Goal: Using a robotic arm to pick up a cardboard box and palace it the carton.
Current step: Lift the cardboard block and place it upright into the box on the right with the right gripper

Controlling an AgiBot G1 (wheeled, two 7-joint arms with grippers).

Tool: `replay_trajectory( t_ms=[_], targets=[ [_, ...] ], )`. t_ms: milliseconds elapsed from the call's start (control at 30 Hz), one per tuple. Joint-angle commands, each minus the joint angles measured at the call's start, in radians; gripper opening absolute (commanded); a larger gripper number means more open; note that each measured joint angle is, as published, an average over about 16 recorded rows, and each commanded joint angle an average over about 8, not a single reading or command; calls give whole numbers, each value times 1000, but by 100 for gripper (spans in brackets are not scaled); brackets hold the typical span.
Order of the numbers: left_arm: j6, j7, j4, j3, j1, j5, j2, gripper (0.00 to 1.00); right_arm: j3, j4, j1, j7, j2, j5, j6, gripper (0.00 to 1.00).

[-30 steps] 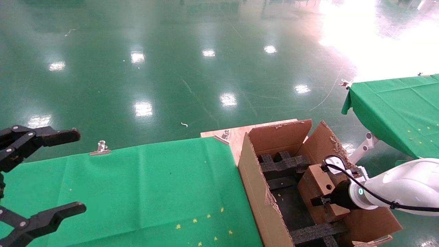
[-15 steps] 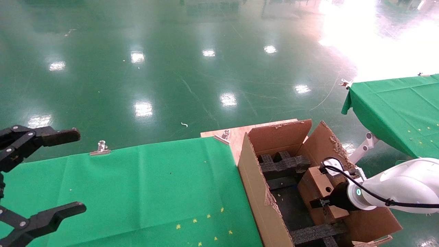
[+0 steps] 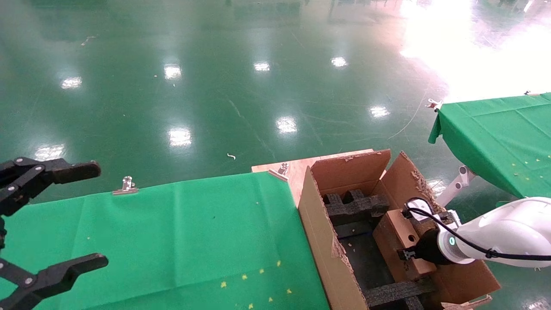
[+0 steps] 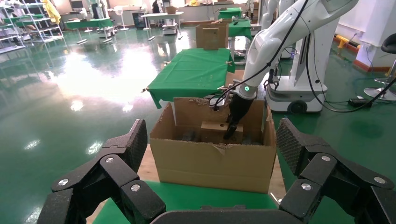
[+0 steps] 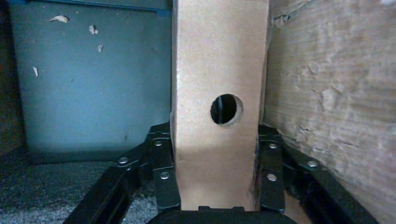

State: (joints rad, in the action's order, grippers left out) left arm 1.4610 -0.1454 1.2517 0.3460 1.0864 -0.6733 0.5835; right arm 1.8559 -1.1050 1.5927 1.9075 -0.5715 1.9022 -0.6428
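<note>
The white robotic arm (image 3: 503,234), with its green light, reaches into the large open carton (image 3: 318,232) from the right. My right gripper (image 3: 409,254) is opening to release the small brown cardboard box (image 3: 396,232), which stands against the carton's right wall between black foam spacers (image 3: 355,206). In the right wrist view the fingers (image 5: 161,158) are loosening at both sides of the box (image 5: 217,56) below its round hole. The left wrist view shows the carton (image 4: 219,163), the box (image 4: 212,131) and the arm (image 4: 280,37) from afar. My left gripper (image 3: 95,214) is open and empty at the far left.
The carton stands on a wooden board (image 3: 297,170) beside a green-clothed table (image 3: 172,237) with metal clips (image 3: 126,186). A second green table (image 3: 499,137) is at the right. A foam spacer (image 3: 396,290) lies at the carton's near end. A glossy green floor lies beyond.
My right gripper has stayed at the same height in the carton with the cardboard box. The left arm has not moved.
</note>
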Motion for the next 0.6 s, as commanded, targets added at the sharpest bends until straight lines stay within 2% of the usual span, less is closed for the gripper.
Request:
replay_trajectory(
  t_ms=[33,367,600],
  targets=[
    [0,0,0,0,0,0,0,100,0,-4,4,1,2,4,-2,100],
    [0,0,0,0,0,0,0,100,-11,-49,45,23,26,43,-15,100],
    [0,0,0,0,0,0,0,100,-47,-99,127,42,54,80,-18,100]
  ],
)
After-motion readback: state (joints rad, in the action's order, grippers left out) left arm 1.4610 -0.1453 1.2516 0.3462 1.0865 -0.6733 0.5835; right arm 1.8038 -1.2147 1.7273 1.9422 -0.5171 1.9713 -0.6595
